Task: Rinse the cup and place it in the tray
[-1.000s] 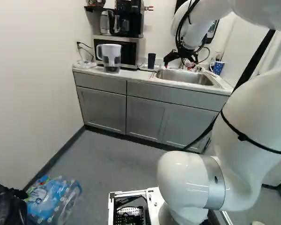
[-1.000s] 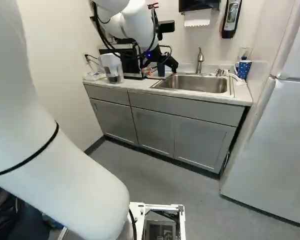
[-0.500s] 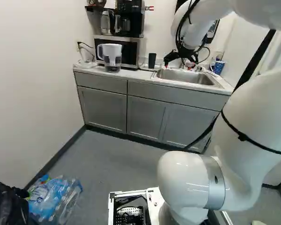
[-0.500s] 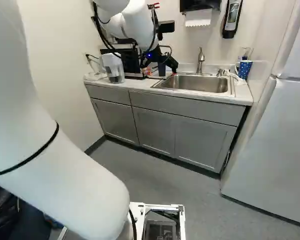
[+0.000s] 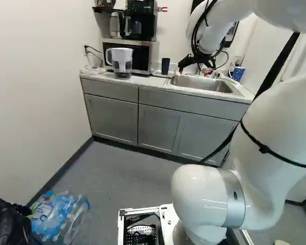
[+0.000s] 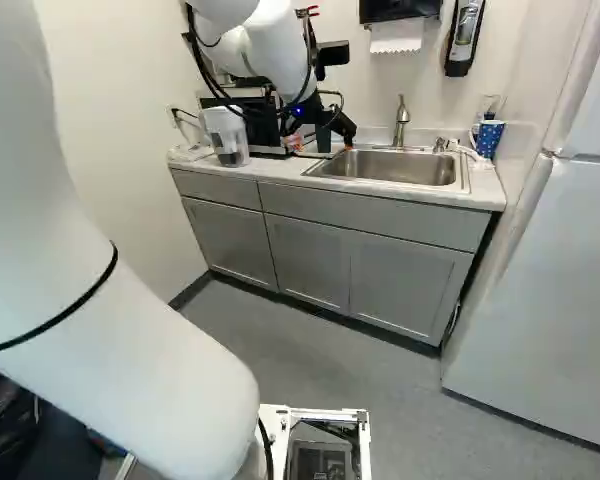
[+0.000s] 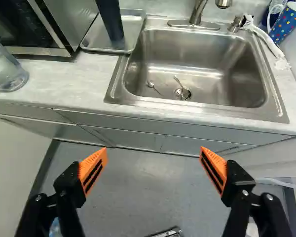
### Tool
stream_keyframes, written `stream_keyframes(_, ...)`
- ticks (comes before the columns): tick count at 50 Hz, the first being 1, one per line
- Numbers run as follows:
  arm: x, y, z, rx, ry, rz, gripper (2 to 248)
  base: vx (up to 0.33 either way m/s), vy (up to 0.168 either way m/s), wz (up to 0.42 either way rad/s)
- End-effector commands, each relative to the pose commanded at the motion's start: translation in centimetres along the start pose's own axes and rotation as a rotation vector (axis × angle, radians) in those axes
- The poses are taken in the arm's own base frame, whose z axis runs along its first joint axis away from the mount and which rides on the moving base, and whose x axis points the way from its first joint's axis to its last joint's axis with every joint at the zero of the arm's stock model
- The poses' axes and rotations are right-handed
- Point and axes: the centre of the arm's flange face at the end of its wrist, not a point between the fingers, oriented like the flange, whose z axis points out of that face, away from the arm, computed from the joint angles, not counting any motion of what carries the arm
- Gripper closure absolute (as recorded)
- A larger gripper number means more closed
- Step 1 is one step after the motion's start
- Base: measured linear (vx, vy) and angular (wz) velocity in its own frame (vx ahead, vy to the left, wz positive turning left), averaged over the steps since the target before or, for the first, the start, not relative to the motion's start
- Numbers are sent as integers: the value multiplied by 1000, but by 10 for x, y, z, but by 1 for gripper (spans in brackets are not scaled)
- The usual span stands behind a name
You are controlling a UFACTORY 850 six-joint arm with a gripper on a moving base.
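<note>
The dark cup stands on end in the shallow metal tray, ahead of the claw and well apart from it, off toward the pitcher's side rather than straight between the fingers. The claw is released, its two orange-padded fingers spread wide with the cup outside them. The tray sits on the light desk, between the microwave and the sink, its side meeting the sink's rim. The microwave's side rises close by the cup, crowding it there; beyond the sink's far edge stands the faucet. Two small metal utensils lie in the basin, one a spoon, the other reaching over the drain. On the far side of the sink from the tray are a white-handled brush and a blue spotted mug. The clear pitcher stands before the microwave, and a black coffee maker rests on top of it.
</note>
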Motion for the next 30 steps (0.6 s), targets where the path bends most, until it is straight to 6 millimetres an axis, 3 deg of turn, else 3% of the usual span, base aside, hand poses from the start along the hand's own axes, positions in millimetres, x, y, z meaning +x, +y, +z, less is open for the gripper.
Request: stream_keyframes(30,-9,-4,6,6,15,-5,3,0,0,0)
